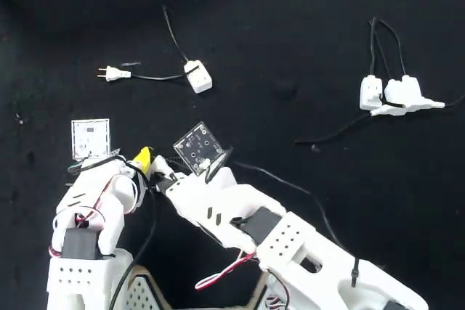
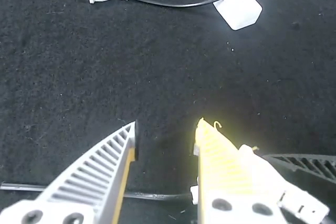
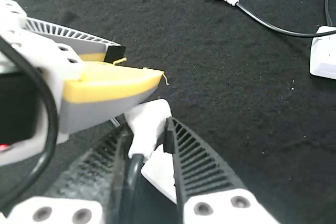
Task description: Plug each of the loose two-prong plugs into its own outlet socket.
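From where I stand, the action is at the near edge of the bench (image 1: 290, 27). The right end effector (image 3: 148, 132) is clenched on a white plug (image 3: 149, 115), pinching its body between the black fingers, with the black cord (image 3: 131, 179) trailing back underneath. The left end effector (image 2: 168, 129) hangs just beside it, partly open with nothing in it.

Farther out lies the loose plug (image 1: 110, 73), its prongs pointing away from the socket block (image 1: 197, 76) that its lead runs to. Well off to the right sits a cluster of white blocks (image 1: 392, 96) (I can't make out which of them are already mated).

These plugs look light and hard, with stiff prongs. I'd guess the springy lead does most of the fighting, tugging a plug off line. The sensible hold is across the moulded body just behind the prongs, never on the lead. The socket block looks light enough to skid when pushed, so it probably wants bracing.
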Controlling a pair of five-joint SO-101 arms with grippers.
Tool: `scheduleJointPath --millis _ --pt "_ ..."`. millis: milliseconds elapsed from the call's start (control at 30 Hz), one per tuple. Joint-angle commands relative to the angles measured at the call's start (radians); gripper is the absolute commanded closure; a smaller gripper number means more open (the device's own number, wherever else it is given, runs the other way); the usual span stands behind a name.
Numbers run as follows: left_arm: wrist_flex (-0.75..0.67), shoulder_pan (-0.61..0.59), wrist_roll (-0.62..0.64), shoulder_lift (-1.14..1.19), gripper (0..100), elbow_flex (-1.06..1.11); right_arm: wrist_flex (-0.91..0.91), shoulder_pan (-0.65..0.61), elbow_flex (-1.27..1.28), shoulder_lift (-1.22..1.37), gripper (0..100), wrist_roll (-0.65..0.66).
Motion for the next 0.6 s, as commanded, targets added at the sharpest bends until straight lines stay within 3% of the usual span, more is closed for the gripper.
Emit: scheduleJointPath --millis 0,567 --pt "-0.002 0.022 -0.012 0.014 81 0.015 -0.014 0.015 -0.033 -0.09 98.8 -0.009" --pt "-0.002 0.013 -0.012 0.006 81 0.019 -0.014 0.044 -0.03 -0.091 98.8 -0.008"
